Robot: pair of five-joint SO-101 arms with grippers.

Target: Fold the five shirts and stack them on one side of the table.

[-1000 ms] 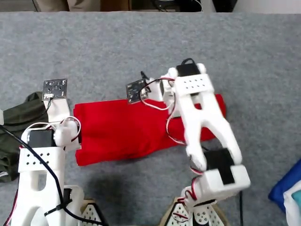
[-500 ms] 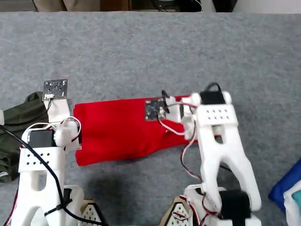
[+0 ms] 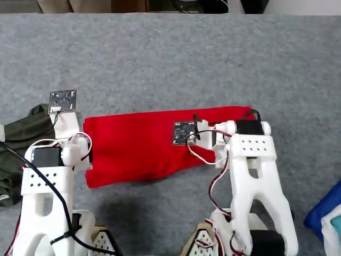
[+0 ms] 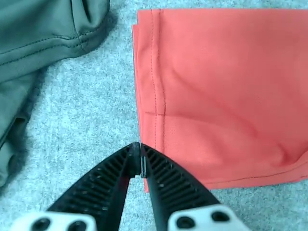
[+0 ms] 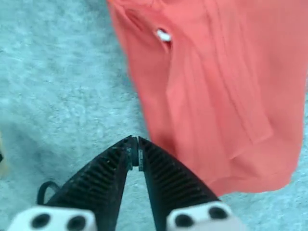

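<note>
Counter's (image 3: pixel 160 53) got the red shirt (image 3: pixel 133 144) dead centre as a folded strip, with a green shirt (image 3: pixel 21 128) heaped at 9 o'clock. Left gripper (image 4: pixel 139 155) at the strip's 9 o'clock hem and right gripper (image 5: pixel 134 146) just off its 4 o'clock edge are both clenched empty, probably lining up another fold.

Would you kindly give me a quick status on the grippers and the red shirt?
Left gripper shut at the red shirt hem. Right gripper shut beside its edge. Shirt folded flat. Green shirt nearby, apart from it.
</note>
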